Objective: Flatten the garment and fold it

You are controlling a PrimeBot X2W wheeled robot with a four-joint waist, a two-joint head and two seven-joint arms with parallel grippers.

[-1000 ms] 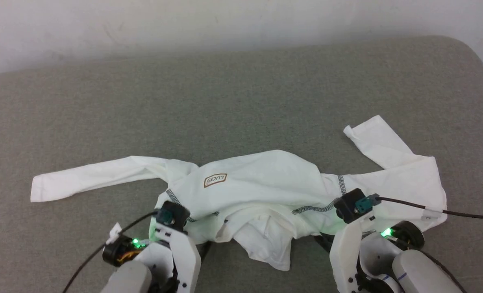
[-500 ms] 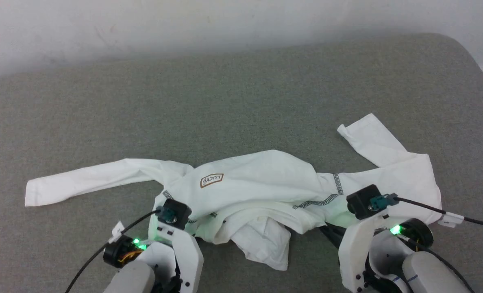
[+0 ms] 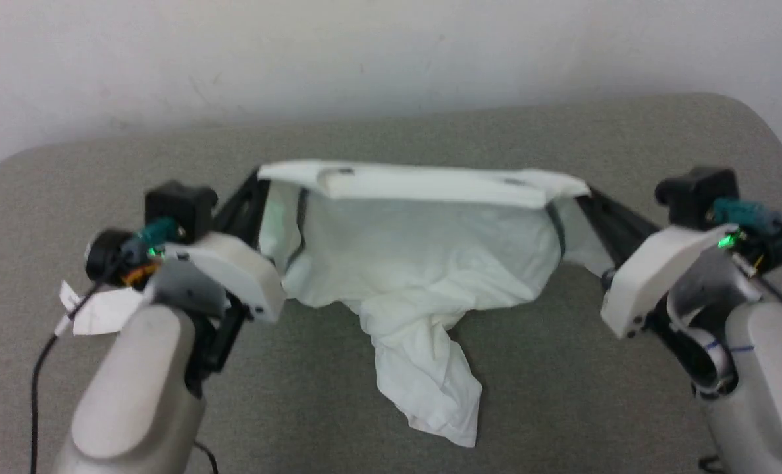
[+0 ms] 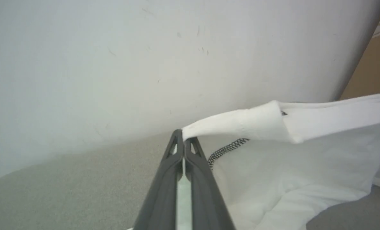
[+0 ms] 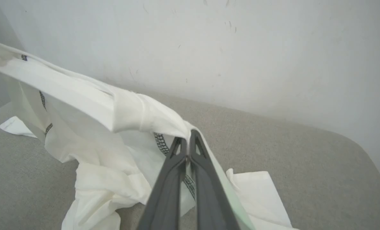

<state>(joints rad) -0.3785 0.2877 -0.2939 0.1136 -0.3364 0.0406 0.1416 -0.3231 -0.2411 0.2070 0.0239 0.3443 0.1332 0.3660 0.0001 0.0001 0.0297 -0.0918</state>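
The garment [image 3: 417, 243], a thin white long-sleeved shirt, hangs in the air stretched between my two grippers. Its upper edge is pulled into a taut band and the body sags below, with a tail of cloth [image 3: 430, 388] reaching the table. My left gripper [image 3: 259, 176] is shut on the band's left end; the left wrist view shows the gripper [image 4: 183, 135] pinching the garment [image 4: 289, 166] beside a dark stitched seam [image 4: 228, 148]. My right gripper [image 3: 578, 192] is shut on the right end, and its wrist view shows the gripper [image 5: 187, 135] clamped on the garment [image 5: 91, 105].
The grey fabric-covered table [image 3: 562, 368] has rounded far corners and stands against a white wall [image 3: 364, 59]. One sleeve end [image 3: 101, 313] lies under my left forearm, the other sleeve [image 5: 257, 191] lies flat below my right gripper. A brown board [image 4: 375, 64] leans at the wall's edge.
The left gripper closed on the garment, and both arms lifted it off the table and pulled it taut. The head camera's view also shifted.
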